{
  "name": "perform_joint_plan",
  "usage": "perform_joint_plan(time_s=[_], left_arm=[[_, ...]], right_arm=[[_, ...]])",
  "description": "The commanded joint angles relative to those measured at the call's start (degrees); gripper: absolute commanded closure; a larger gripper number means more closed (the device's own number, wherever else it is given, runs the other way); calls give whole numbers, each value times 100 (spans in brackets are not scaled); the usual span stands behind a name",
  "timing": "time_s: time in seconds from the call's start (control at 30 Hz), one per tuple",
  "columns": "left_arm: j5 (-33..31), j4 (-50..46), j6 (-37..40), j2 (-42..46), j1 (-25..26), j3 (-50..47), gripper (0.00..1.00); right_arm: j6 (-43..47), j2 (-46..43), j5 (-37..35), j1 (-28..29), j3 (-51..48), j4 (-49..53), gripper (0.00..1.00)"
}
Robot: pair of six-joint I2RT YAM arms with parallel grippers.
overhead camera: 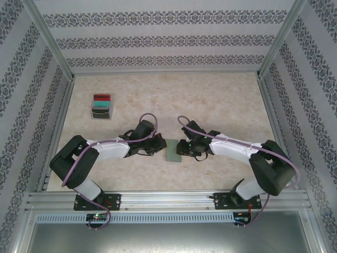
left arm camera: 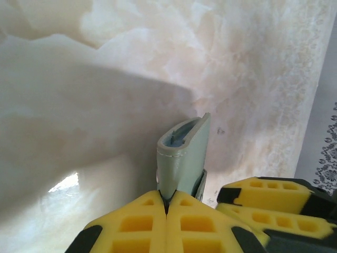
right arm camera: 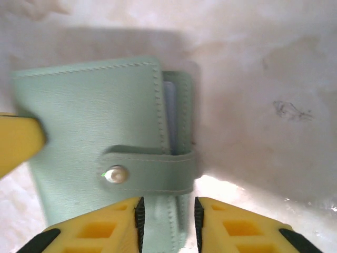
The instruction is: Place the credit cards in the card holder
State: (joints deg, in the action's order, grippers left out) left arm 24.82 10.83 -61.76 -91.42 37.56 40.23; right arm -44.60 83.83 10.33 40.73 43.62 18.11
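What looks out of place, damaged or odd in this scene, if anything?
Nothing is spilled or damaged. The card holder is snapped closed by its strap, while the left gripper pinches its edge. A faint dark scribble marks the table.

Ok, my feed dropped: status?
Left gripper shut on card holder edge. Right gripper jaws apart at its strap. Holder snapped closed. Cards in tray.

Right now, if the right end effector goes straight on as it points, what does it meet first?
The card holder: its snap strap lies directly ahead of the right end effector, probably almost touching.
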Motion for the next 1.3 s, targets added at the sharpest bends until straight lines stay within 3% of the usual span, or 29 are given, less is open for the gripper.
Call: perform_joint_plan(time_s=[0.0, 0.47, 0.57, 0.7, 0.93, 1.1, 1.27], left_arm=[[71, 297, 121, 167, 85, 72, 100], [113, 435, -39, 142, 102, 8, 100], [156, 447, -42, 122, 102, -35, 100], [-74, -76, 65, 264, 102, -8, 100], [-463, -652, 315, 549, 50, -324, 100], [-531, -637, 339, 567, 34, -408, 100], [-420, -512, 360, 500, 37, -311, 100]], right_arm=[[168, -19, -291, 153, 114, -120, 65], [591, 1171, -779, 460, 795, 144, 49], [540, 1423, -1371, 514, 929, 660, 55], [458, 1351, -1981, 542, 981, 1140, 73], [359, 727, -1825, 145, 691, 1031, 86], [468, 809, -1431, -139, 587, 930, 88], [735, 611, -1021, 70, 737, 804, 75]])
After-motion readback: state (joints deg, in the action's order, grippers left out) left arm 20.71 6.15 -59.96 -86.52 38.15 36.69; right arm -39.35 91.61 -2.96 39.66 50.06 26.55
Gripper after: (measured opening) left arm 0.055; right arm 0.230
